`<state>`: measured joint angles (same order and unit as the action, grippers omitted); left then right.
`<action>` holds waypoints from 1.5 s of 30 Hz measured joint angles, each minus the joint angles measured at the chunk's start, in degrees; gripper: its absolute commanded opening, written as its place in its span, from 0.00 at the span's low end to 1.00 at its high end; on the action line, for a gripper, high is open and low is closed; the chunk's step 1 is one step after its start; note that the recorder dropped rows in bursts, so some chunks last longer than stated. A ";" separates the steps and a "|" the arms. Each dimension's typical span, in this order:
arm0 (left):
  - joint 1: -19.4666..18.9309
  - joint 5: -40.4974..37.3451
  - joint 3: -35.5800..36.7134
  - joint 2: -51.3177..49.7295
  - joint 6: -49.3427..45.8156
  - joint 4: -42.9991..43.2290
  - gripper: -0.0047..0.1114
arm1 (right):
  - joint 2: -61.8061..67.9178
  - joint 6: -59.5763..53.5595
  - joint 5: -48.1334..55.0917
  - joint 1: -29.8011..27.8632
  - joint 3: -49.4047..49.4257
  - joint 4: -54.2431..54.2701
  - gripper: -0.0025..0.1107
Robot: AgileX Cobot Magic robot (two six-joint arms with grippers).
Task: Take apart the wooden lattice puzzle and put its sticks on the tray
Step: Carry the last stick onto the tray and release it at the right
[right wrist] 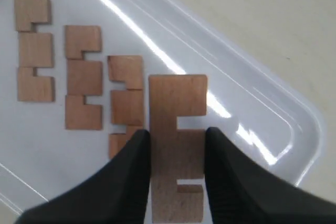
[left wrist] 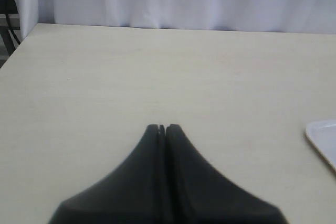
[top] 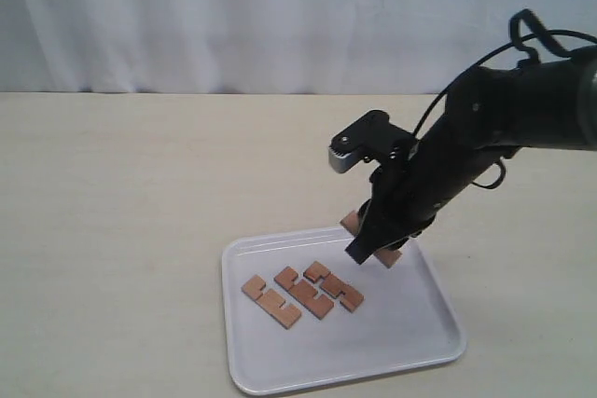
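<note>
Three notched wooden sticks (top: 304, 292) lie side by side on the white tray (top: 396, 335). In the right wrist view they are the sticks (right wrist: 83, 77) to one side of my fingers, on the tray (right wrist: 252, 108). My right gripper (top: 373, 244) hangs over the tray's far part, shut on a fourth stick (right wrist: 177, 103) that is gripped across its width between both fingers. In the exterior view, the held stick (top: 353, 222) pokes out either side of the jaws. No assembled lattice puzzle is in view. My left gripper (left wrist: 163, 127) is shut and empty above bare table.
A corner of the tray (left wrist: 323, 135) shows at the edge of the left wrist view. A white curtain (top: 233, 16) hangs behind the beige table (top: 112, 230). The left arm is out of the exterior view.
</note>
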<state>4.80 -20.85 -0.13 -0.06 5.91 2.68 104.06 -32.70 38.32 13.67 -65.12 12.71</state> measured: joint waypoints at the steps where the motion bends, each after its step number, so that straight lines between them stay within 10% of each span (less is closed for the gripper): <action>1: 0.00 0.00 0.00 0.00 0.00 0.00 0.04 | 0.12 0.82 0.00 1.04 -0.28 -0.54 0.06; 22: 0.00 0.00 0.00 0.00 0.00 0.00 0.04 | 6.47 15.40 -1.80 3.73 -1.35 -10.84 0.07; 33: 0.00 0.00 0.00 0.00 0.00 0.00 0.04 | 8.06 15.73 -2.48 3.73 -1.35 -11.50 0.43; 45: 0.00 0.00 0.00 0.00 0.00 0.00 0.04 | 4.94 15.77 4.77 3.73 -6.41 -11.50 0.45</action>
<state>4.80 -20.85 -0.13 -0.06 5.91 2.68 109.00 -16.93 43.09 17.39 -71.53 1.21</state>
